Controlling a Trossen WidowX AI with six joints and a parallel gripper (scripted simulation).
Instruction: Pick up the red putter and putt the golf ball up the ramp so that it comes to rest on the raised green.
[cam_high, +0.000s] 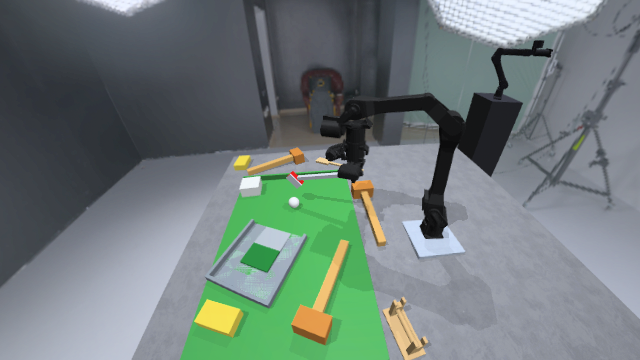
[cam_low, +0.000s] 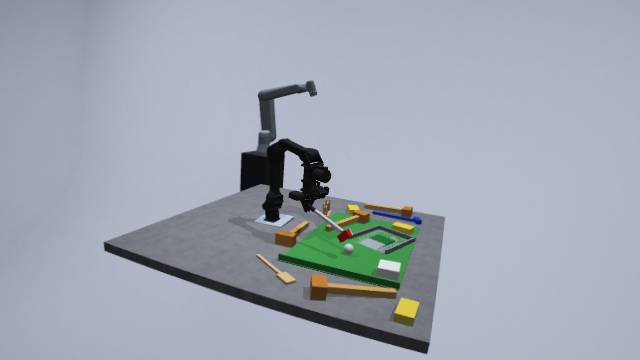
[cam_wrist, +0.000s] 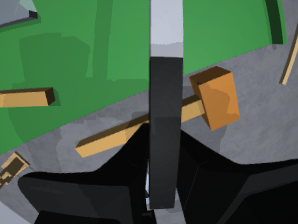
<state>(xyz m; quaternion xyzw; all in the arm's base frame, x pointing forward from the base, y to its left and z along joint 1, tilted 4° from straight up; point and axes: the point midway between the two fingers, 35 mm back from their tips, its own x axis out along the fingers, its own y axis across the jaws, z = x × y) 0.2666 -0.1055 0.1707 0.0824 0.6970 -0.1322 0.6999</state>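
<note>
The claw (cam_high: 348, 171) is clamped on the red putter's (cam_high: 314, 176) dark grip. The putter's red head hangs just at 12 o'clock of the golf ball (cam_high: 294, 202), apart from it; the raised green (cam_high: 260, 256) lies at 6 o'clock of the ball.

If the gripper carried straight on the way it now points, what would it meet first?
The gripper, shut on the red putter, points down at the table. Probably first the table's grey surface near the green mat edge; depth is unclear.
</note>
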